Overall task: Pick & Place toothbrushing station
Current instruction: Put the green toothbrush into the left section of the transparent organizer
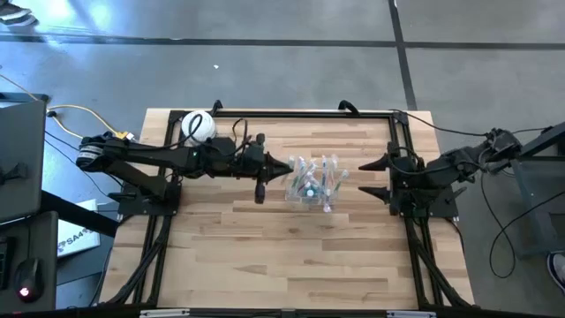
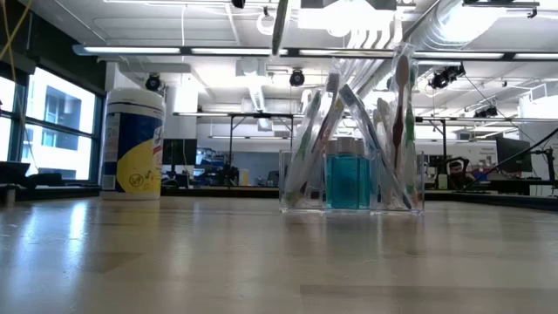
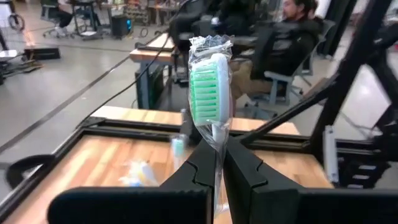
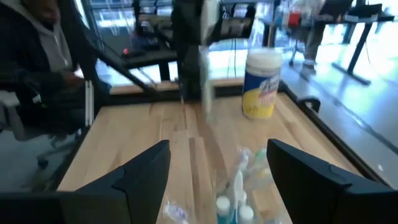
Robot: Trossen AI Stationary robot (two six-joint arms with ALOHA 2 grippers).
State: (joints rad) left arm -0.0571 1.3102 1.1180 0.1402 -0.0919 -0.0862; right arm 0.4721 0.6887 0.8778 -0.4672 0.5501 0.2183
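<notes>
With the left gripper [image 3: 214,163] clamped on a wrapped green-bristled toothbrush [image 3: 209,87] just beside the clear toothbrushing station [image 1: 313,182] at mid-table, lower it upright into a free slot; the right gripper [image 1: 381,179], jaws apart, waits beyond the station.

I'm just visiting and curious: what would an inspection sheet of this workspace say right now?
Surface: wooden table, bare boards in front.
Job's things: clear toothbrushing station mid-table, holding brushes and a blue bottle; wrapped green-bristled toothbrush.
Clutter: white tub with yellow label at the back left.
Grippers: left gripper shut on the toothbrush beside the station; right gripper open, waiting at the right edge.
Cables: yellow cable by the left arm.
Surroundings: seated people beyond the table's ends.
</notes>
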